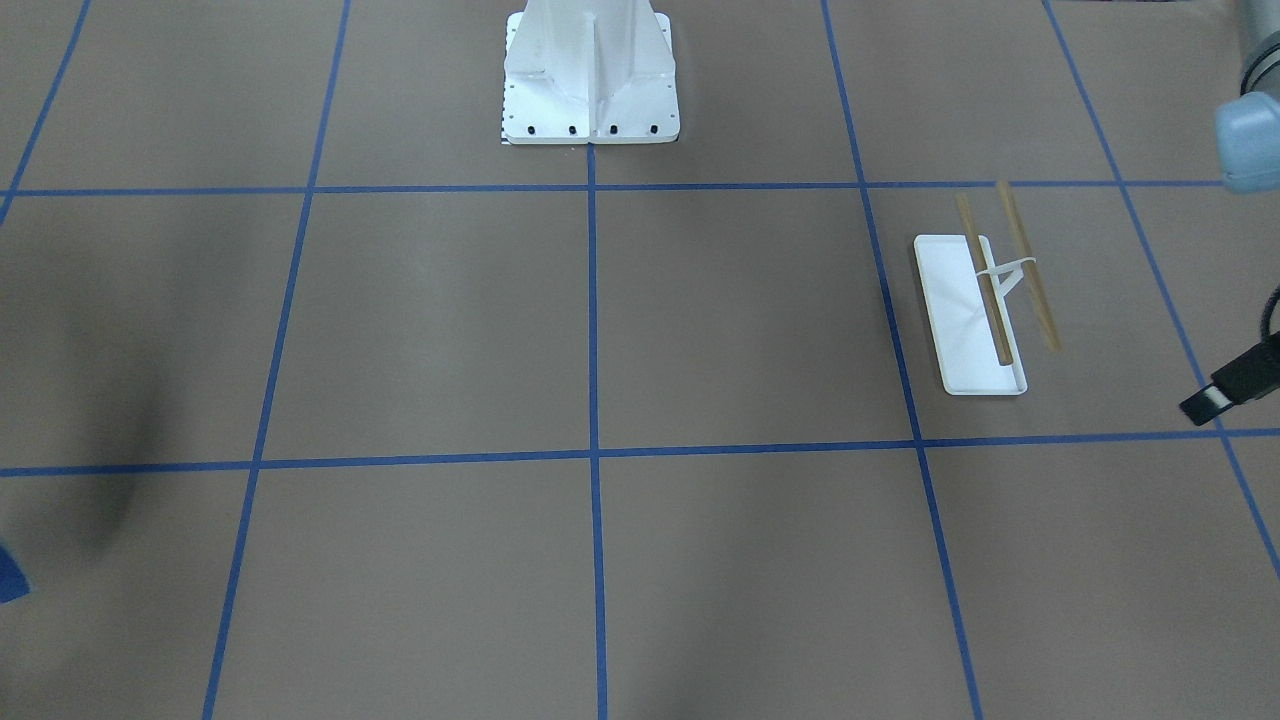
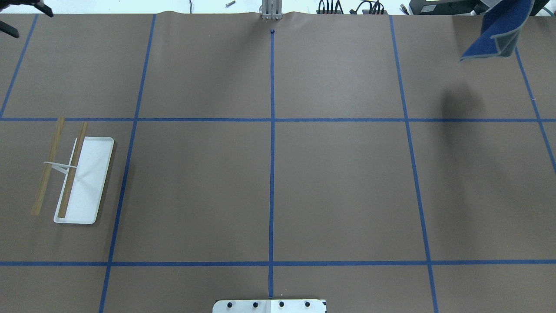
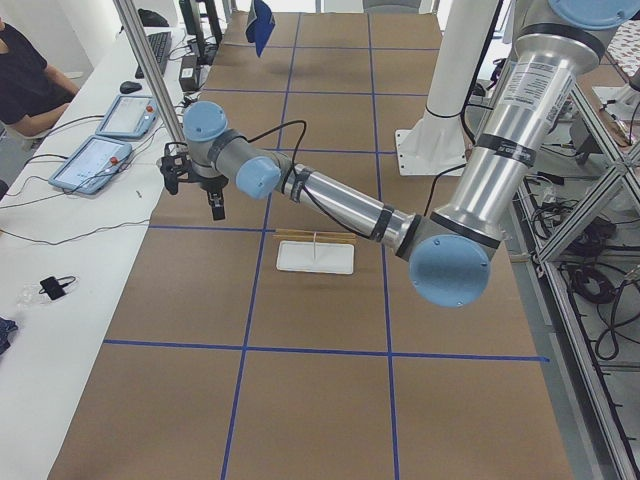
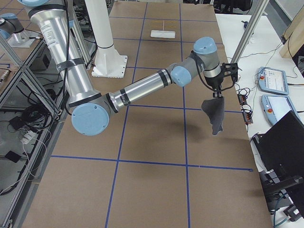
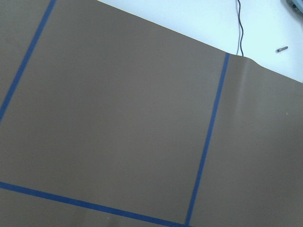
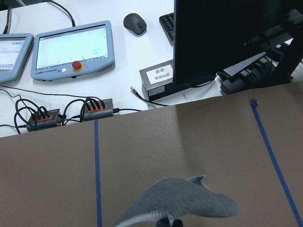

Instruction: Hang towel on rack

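The towel [image 2: 499, 30] hangs in the air over the table's far right corner, blue side showing and a grey fold at its lower edge. My right gripper [image 4: 219, 92] is shut on its top, and the cloth [image 4: 214, 114] droops below it. In the right wrist view only the grey cloth [image 6: 184, 201] shows at the bottom. The rack [image 2: 89, 174] stands at the middle left: a white tray with two tan rods [image 2: 48, 165] on a forked support. My left gripper [image 2: 29, 21] hovers open and empty at the far left corner, well beyond the rack [image 1: 985, 300].
The white bolted pedestal [image 1: 590, 80] stands at the robot's side of the table. Beyond the far edge lie teach pendants [image 6: 71, 47], two cable hubs, a mouse and a black monitor [image 6: 222, 42]. A seated person [image 3: 20, 70] is at that bench.
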